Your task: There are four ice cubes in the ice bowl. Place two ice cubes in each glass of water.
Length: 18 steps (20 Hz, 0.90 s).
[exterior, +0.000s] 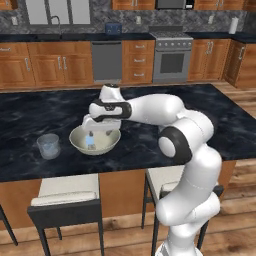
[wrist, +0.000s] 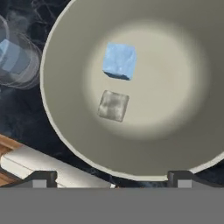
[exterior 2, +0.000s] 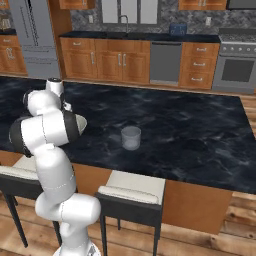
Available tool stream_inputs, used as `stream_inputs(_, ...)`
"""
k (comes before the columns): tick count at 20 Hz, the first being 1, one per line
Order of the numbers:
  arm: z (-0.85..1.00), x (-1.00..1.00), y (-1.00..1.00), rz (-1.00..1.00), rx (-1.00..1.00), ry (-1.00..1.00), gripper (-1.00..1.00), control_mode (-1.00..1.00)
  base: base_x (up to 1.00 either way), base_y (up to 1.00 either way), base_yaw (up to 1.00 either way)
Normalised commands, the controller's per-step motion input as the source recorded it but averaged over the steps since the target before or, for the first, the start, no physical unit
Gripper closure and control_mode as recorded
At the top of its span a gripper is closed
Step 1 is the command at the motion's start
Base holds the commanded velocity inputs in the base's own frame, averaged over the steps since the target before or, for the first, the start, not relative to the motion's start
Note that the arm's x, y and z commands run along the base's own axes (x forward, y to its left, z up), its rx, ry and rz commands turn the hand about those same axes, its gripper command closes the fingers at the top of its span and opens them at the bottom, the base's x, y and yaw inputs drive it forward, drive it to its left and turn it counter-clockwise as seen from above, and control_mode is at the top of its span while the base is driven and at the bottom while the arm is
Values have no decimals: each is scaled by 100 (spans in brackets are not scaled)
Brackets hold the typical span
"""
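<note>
Two ice cubes (wrist: 117, 83) lie in the ice bowl (wrist: 188, 144) beneath the spread end effector (wrist: 111, 179).

The white arm (exterior 2: 47, 127) rises at the lower left and bends over the near edge of the dark marbled surface (exterior 2: 190, 130), its upper links hiding the jaws. A sliver of the cream ice bowl (exterior 2: 81, 122) peeks out just beside the arm's elbow (most of it is covered). One glass of water (exterior 2: 131, 137) stands upright on the surface, well apart from the bowl, on the far side from the arm. Two pale-cushioned stools (exterior 2: 132, 192) sit tucked under the near edge.
</note>
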Motion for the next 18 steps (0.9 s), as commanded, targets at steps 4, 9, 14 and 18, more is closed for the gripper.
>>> stream_inputs(4,-28,17,5,0,0,0,-100,-100,0,0,0)
stream_inputs(9,-22,24,1,0,0,0,-100,-100,0,0,0)
stream_inputs(14,-12,27,9,0,0,0,-100,-100,0,0,0)
stream_inputs(18,-9,27,18,0,0,0,-100,-100,0,0,0)
